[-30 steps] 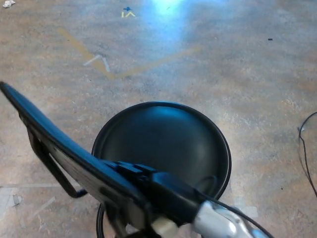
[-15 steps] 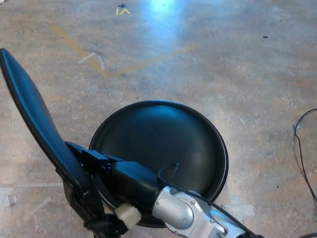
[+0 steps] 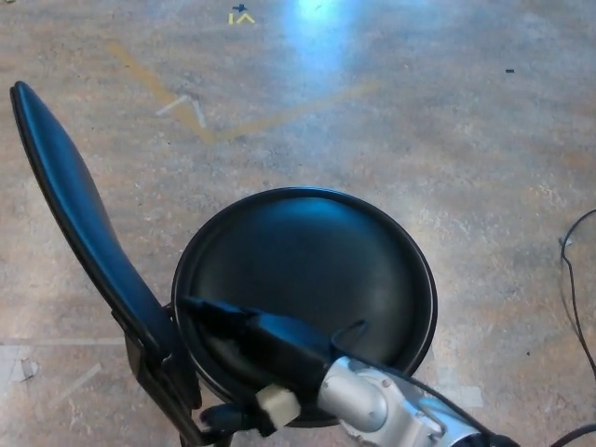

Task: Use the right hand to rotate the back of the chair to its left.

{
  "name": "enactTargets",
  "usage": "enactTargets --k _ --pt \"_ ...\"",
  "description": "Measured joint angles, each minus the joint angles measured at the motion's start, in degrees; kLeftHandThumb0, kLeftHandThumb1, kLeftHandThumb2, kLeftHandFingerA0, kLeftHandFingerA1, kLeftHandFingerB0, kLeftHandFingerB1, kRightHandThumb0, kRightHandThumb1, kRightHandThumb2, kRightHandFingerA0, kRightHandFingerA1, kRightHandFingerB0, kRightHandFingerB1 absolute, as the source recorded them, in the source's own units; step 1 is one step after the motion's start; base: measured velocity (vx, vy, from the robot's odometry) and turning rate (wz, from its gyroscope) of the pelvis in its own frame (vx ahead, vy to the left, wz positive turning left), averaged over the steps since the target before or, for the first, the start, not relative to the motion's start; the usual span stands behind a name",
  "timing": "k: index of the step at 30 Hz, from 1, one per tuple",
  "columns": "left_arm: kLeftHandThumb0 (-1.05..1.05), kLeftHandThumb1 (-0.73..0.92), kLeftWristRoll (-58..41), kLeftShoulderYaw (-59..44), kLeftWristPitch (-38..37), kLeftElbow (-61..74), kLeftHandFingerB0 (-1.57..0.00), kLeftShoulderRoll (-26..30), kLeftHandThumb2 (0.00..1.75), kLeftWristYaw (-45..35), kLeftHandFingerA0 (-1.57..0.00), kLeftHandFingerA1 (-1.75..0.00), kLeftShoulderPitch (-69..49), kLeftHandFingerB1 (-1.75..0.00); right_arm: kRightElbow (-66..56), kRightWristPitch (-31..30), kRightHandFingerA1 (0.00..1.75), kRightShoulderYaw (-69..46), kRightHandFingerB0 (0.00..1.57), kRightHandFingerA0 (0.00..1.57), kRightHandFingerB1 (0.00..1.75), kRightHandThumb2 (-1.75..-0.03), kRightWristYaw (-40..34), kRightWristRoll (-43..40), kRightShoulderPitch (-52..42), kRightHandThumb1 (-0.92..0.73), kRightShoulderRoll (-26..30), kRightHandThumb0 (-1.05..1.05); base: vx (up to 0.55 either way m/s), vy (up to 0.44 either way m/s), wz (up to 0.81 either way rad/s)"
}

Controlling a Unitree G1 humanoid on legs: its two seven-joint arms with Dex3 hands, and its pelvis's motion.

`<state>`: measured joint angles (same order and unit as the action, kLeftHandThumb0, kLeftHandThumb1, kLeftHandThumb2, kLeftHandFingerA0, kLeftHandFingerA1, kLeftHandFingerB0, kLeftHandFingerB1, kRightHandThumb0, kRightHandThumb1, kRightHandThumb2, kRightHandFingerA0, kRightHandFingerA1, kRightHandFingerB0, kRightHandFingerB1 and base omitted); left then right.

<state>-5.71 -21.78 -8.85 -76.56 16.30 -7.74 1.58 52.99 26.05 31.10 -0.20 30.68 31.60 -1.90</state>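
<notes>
The chair (image 3: 303, 279) stands on the floor (image 3: 466, 140) near the bottom edge of the head view, its round black seat (image 3: 317, 270) seen from above. The back of the chair (image 3: 79, 209) rises as a narrow dark panel at the seat's left, running from the upper left of the picture down to a bracket just beside the seat's lower-left rim.

The right hand (image 3: 247, 333) reaches in from the lower right across the near part of the seat, its silver wrist joint behind it. The black fingertips (image 3: 200, 309) lie over the seat's left rim, just beside the lower end of the back; whether they touch it cannot be told. The fingers look drawn together into one narrow dark shape and grip nothing that can be seen. The left hand does not show.

Beyond the seat the floor is mottled brown concrete with open room toward the far edge and to the right. A faded yellow line (image 3: 279, 116) crosses it above the chair, with a small yellow mark (image 3: 240, 16) at the far edge. A thin black cable (image 3: 570, 279) curves along the right edge, well apart from the seat. Scraps of tape (image 3: 23, 370) lie at the lower left, near the back's foot.
</notes>
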Motion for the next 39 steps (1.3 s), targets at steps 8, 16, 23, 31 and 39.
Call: enactTargets --k 8,16,23,31,39 --pt "-0.66 0.65 0.01 -0.02 -0.05 -0.04 -0.23 -0.02 1.02 -0.13 -0.38 -0.58 -0.17 -0.47 -12.13 2.83 0.00 -7.56 0.00 0.00 0.00 -0.97 -0.54 -2.43 -8.52 -0.60 9.94 -1.00 0.00 0.000 0.00" --pt "-0.69 0.65 -0.06 -0.36 -0.11 -0.06 -0.22 -0.31 1.01 -0.20 -0.35 -0.56 0.02 -0.47 -21.20 6.89 0.00 -17.04 0.00 0.00 0.00 -1.05 0.72 -8.25 -19.86 -0.63 18.66 -1.00 0.00 0.000 0.00" --pt "-0.62 0.63 -0.04 -0.49 -0.04 -0.09 -0.22 -0.32 1.02 -0.27 -0.40 -0.59 -0.12 -0.48 -22.69 9.68 0.00 -26.75 0.00 0.00 0.00 -0.94 -0.49 -10.43 -30.76 -0.58 26.75 -0.99 0.00 0.000 0.01" --pt "-0.66 0.70 -0.04 -0.79 -0.06 -0.13 -0.41 -0.71 0.66 0.29 -0.47 -0.47 -0.20 -0.38 -4.18 12.10 0.03 -33.56 0.00 0.00 0.09 -1.07 -2.70 -13.31 -34.35 -0.67 29.00 -1.02 0.00 0.000 0.00" --pt "-0.64 0.80 0.23 0.37 -0.12 -0.14 -0.40 -1.61 0.64 0.67 -0.42 -0.42 -0.66 -0.36 15.81 11.23 0.08 -36.03 0.00 0.00 0.16 -1.14 -3.73 -15.07 -31.54 -0.73 25.20 -0.97 0.00 0.000 0.00"
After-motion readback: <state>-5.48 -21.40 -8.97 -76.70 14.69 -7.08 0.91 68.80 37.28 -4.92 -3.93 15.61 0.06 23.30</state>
